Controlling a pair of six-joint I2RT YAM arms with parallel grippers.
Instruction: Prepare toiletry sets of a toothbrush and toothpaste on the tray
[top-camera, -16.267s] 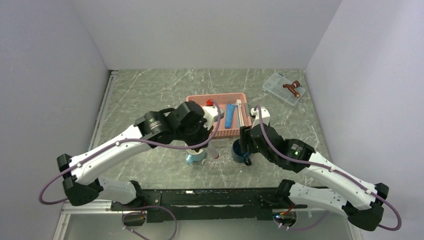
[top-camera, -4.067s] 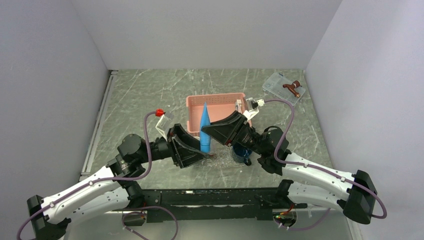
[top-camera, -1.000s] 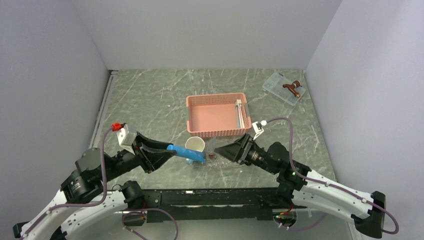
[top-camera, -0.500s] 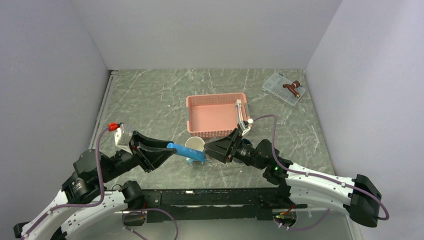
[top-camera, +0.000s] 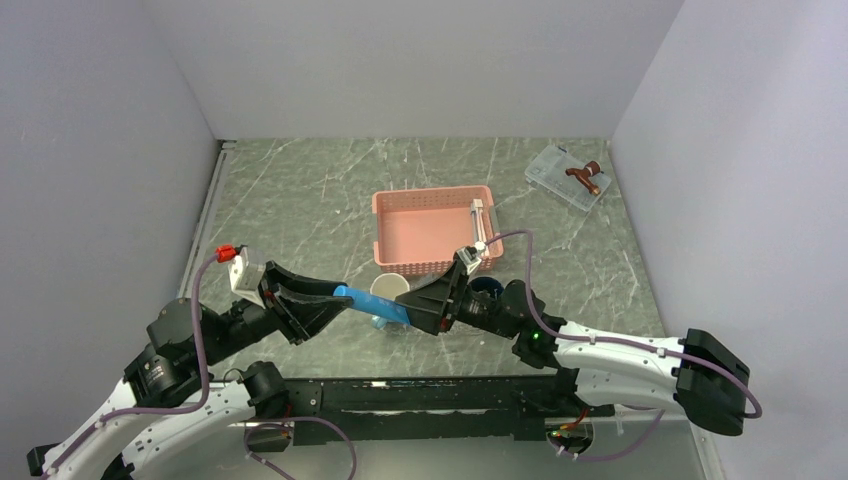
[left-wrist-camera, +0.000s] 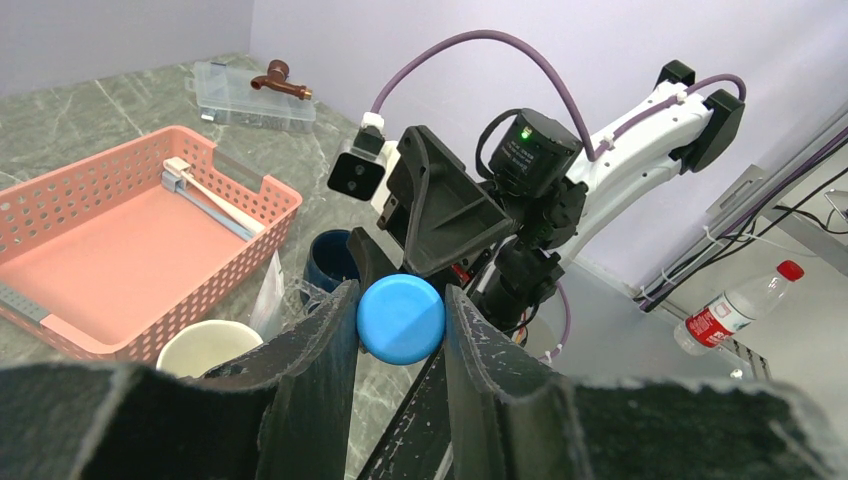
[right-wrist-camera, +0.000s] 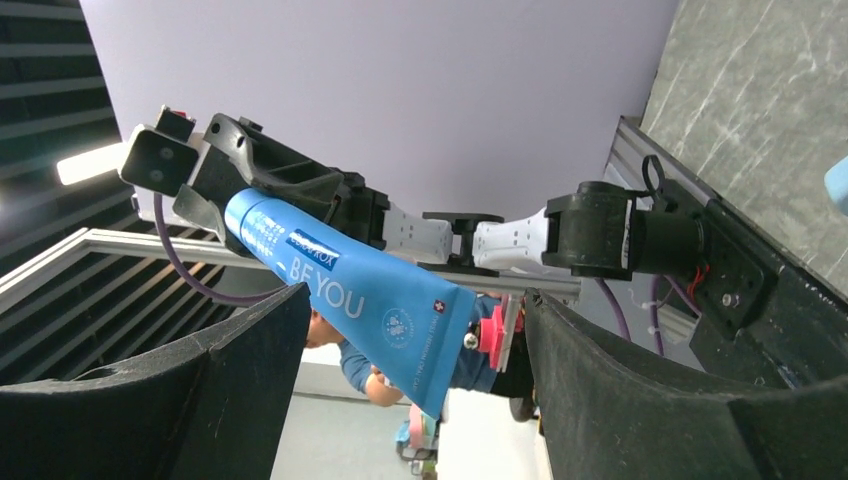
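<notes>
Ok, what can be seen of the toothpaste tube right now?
The toothpaste is a small blue plastic tube with white print reading BE YOU. It has a round blue cap end and widens to a flat crimped end. It is held in the air, roughly level, and in the top view it passes by the cream cup. The left claw is shut on its cap end. Its flat end lies between the fingers of the open right claw, with gaps on both sides.
</notes>
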